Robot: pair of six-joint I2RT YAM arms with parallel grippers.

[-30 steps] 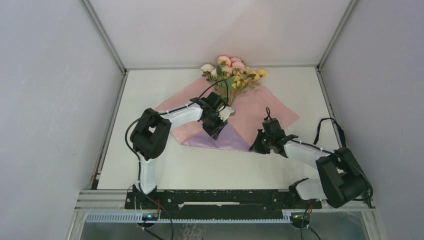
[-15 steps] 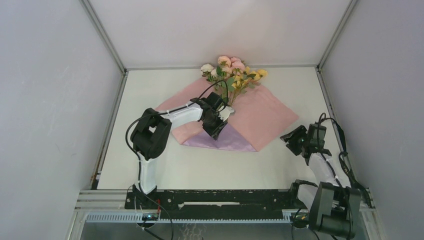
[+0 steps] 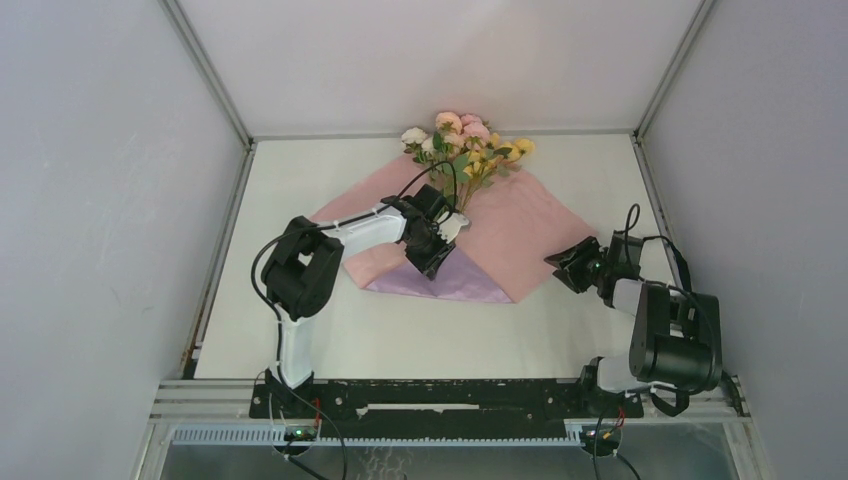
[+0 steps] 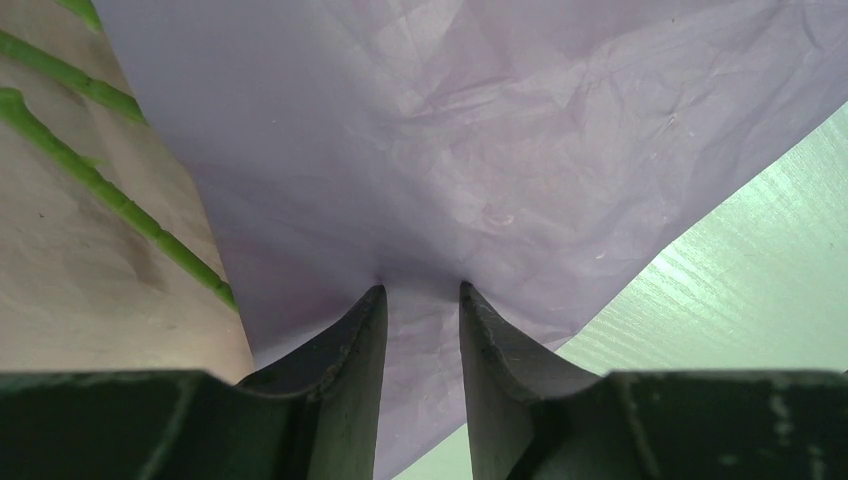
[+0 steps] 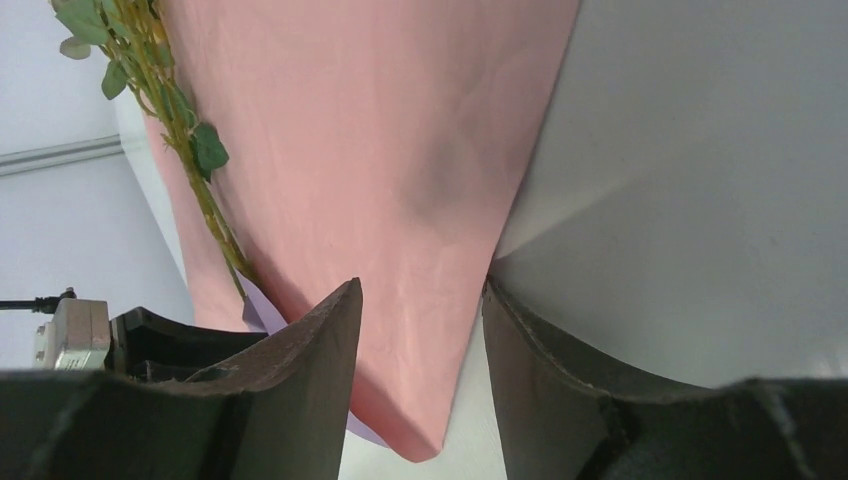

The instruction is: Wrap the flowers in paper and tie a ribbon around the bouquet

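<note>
Halfway through wrapping, pinning paper (image 3: 520,235) fold over flowers (image 3: 465,140) with left gripper (image 4: 422,290), jaws parted; right gripper (image 5: 420,290) unclenched, empty

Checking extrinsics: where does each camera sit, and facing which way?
Top: above and behind left arm and right arm, looking down on table, paper, flowers; both show.
Left wrist: close over the paper, aimed at its lilac flap and green stems; own jaws show.
Right wrist: low at the table's right, aimed left at the paper's pink corner; own jaws show.
Shared: both wrist views catch paper and stems.
</note>
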